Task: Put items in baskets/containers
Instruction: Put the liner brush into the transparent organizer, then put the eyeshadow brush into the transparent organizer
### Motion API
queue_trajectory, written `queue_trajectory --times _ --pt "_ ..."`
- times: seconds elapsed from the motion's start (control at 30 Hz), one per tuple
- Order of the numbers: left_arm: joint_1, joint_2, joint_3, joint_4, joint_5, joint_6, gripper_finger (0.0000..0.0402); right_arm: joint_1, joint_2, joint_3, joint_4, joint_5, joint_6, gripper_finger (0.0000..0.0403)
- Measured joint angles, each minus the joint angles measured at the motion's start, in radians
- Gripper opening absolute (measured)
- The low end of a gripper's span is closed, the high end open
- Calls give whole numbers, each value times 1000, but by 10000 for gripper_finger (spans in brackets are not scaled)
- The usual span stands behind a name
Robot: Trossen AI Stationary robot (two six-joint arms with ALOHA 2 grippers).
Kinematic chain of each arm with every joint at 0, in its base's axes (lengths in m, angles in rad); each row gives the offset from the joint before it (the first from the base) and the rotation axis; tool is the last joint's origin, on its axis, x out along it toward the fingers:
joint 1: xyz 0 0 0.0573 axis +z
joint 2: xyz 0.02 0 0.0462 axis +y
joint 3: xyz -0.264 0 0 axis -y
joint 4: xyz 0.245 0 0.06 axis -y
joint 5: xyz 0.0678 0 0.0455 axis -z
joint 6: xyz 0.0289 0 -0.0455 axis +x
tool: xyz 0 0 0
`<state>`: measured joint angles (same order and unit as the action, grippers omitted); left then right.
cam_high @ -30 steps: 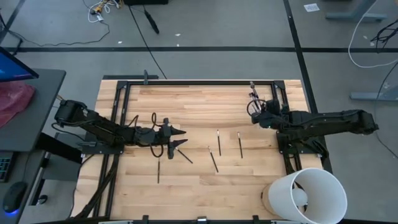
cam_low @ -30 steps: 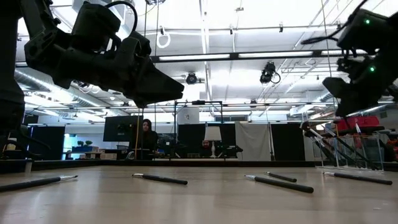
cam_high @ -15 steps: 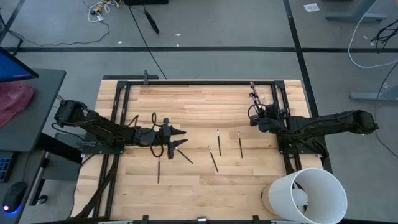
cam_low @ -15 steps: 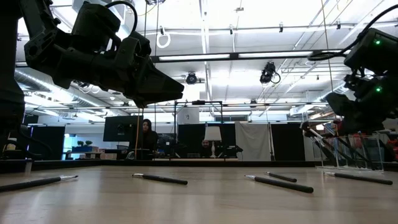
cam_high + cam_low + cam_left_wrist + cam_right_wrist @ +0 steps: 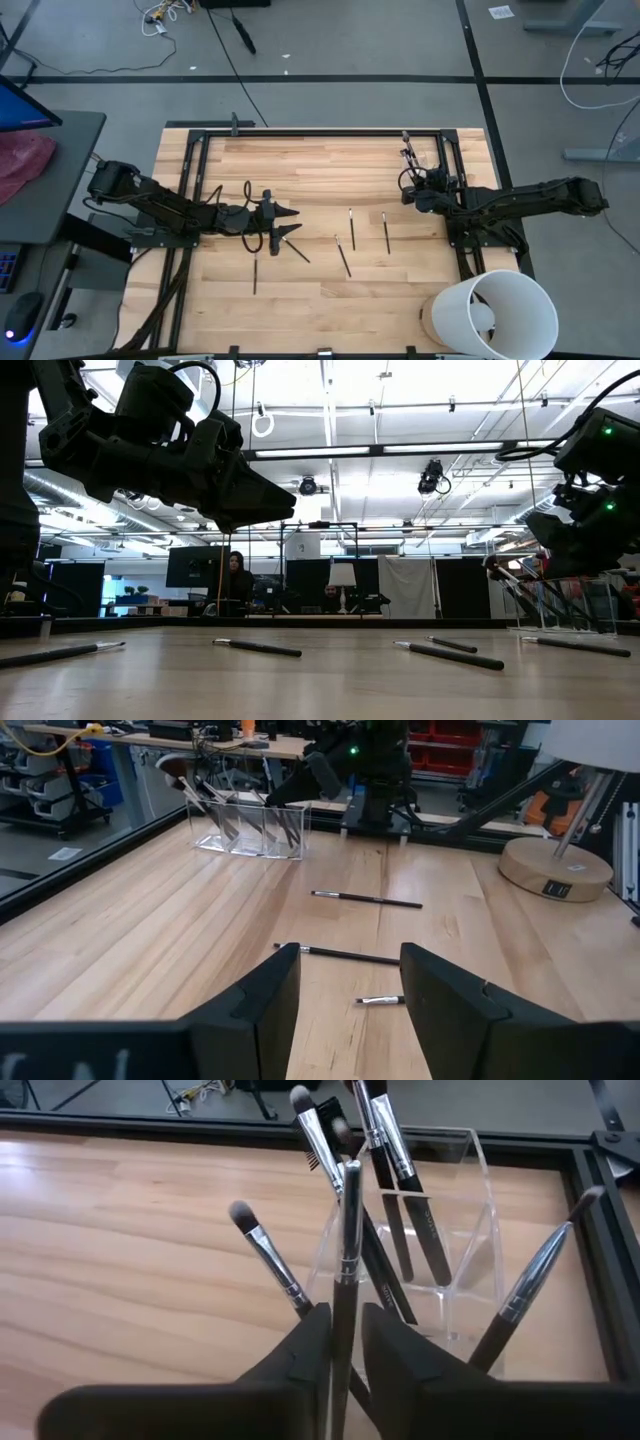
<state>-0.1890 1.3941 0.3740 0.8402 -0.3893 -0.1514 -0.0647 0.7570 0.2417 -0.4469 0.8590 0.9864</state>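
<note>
The clear plastic cup (image 5: 440, 1230) stands near the table's far right corner (image 5: 408, 155) and holds several makeup brushes (image 5: 400, 1200) that lean against its walls. My right gripper (image 5: 345, 1315) is just in front of it (image 5: 411, 191), slightly open around one dark brush (image 5: 349, 1220). Several more brushes lie flat on the wood in mid-table (image 5: 351, 228) (image 5: 386, 232) (image 5: 343, 257) (image 5: 297, 250) (image 5: 254, 275). My left gripper (image 5: 350, 985) hovers open above the table left of centre (image 5: 285, 222), with brushes (image 5: 335, 954) ahead of it. My right gripper is opening, with the brush's dark handle (image 5: 345, 1295) between the two fingers. The silver ferrule and head end (image 5: 351, 1180) stick out past the fingertips, in front of the cup's wall. The brush stands in the cup. Its other end is hidden between the fingers.
A large white cylinder on a round wooden base (image 5: 495, 315) stands at the near right corner (image 5: 555, 870). A black metal frame (image 5: 320, 132) runs along the table's far edge and sides. Bare wood lies between the two arms and along the far side.
My right gripper has moved down a little beside the cup, opening around the brush, and is still moving slowly. The left arm and the brushes on the table have kept their places.
</note>
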Motion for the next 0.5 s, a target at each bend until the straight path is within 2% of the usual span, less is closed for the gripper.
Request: queue_trajectory --times 0.17,0.3,0.5 --pt "0 0 0 0 0 -2 177 0 0 5 -13 -29 -63 111" --pt "0 0 0 1 0 -3 177 0 0 61 -44 -76 -133 146" --pt "0 0 0 1 0 -3 177 0 0 226 -290 -77 -133 146"
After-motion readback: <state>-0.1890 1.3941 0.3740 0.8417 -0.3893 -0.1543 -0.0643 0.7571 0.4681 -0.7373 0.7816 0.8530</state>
